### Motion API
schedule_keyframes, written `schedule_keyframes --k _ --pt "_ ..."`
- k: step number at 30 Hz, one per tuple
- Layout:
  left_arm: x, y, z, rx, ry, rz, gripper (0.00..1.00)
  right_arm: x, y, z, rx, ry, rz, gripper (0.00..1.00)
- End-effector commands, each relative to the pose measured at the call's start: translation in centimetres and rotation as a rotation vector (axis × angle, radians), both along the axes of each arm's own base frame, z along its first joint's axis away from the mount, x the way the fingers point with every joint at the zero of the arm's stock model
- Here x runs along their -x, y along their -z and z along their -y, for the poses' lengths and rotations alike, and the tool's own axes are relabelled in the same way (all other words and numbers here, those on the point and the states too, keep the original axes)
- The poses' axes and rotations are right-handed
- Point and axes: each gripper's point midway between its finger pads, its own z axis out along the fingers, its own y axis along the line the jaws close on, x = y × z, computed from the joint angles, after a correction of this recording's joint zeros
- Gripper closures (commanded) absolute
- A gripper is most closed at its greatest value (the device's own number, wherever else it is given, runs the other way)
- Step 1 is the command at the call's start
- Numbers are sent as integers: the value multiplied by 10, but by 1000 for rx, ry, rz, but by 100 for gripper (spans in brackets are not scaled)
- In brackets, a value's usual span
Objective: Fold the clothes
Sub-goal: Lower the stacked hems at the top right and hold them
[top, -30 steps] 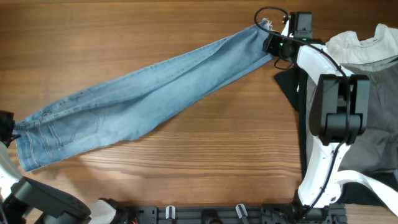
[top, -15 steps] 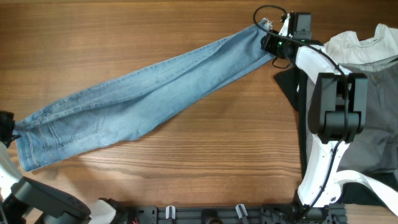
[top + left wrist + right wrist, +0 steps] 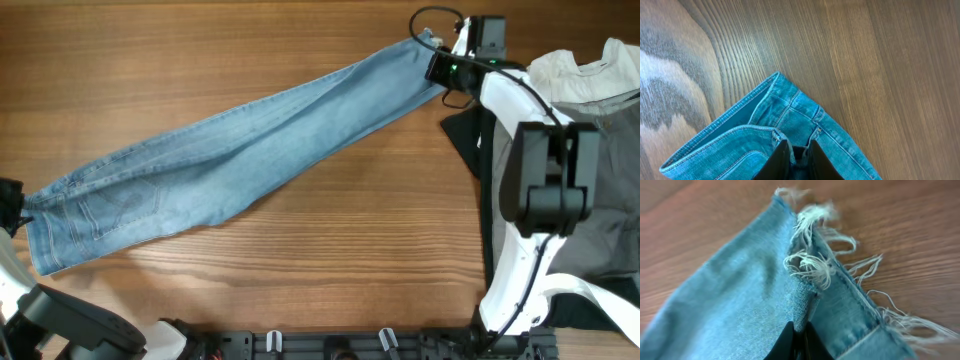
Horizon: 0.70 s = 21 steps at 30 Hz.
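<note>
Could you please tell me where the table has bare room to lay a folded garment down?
Bare table lies between the jeans and the near edge, and beyond them toward the far-left corner. The right side is crowded: grey trousers, white top, black garment.

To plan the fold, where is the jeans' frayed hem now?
The frayed hem lies upper right overhead, pinched by the right gripper, near the black garment.

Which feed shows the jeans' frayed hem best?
Right wrist: the frayed hem fills the frame, white threads loose, the right tool pinching the denim near it. Overhead shows it only as a small pale tuft at the far end of the jeans; left wrist shows the waistband, not the hem.
</note>
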Motion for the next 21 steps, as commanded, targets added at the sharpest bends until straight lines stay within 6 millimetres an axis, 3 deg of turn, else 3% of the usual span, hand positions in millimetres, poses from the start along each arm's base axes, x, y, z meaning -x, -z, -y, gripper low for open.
schedule_keyframes --k 1,11,12,13,17,21 --pt "-3 -6 -5 -28 9 -4 87 -5 -45 22 96 56 75 96" --pt "-3 -6 -5 -28 9 -4 87 7 -29 41 183 121 -3 95" --pt "-3 -6 -5 -28 9 -4 86 6 -27 41 183 120 -3 71" --pt "-3 -6 -5 -28 9 -4 85 6 -26 41 183 121 -4 55" --pt "-2 -6 -5 -26 9 -5 77 6 -25 41 182 121 -5 40" --pt "-2 -6 -5 -25 9 -6 73 8 -24 41 182 120 -12 33"
